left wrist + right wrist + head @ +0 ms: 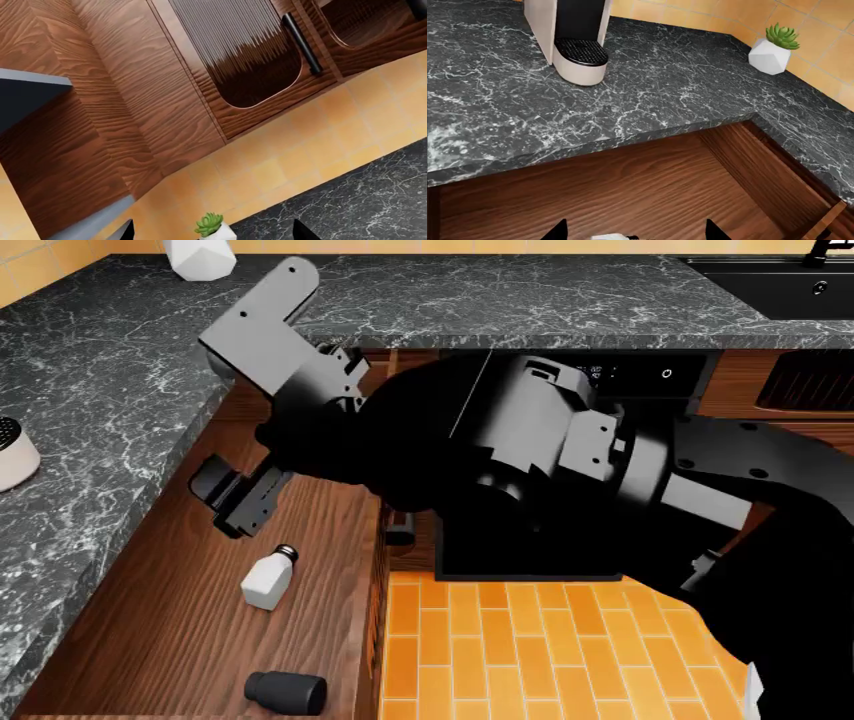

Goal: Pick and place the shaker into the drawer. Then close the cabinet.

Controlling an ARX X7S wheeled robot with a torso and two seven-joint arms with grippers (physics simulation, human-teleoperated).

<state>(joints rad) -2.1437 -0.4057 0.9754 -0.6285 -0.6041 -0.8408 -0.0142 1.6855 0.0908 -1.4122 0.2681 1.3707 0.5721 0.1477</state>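
The white, black-capped shaker lies tilted inside the open drawer.

Seen from the head camera, the right arm crosses in front of the torso toward the left, its dark tool angled downward with both fingers parted and nothing between them. The grey left arm reaches up and forward, its tool likewise parted and empty.
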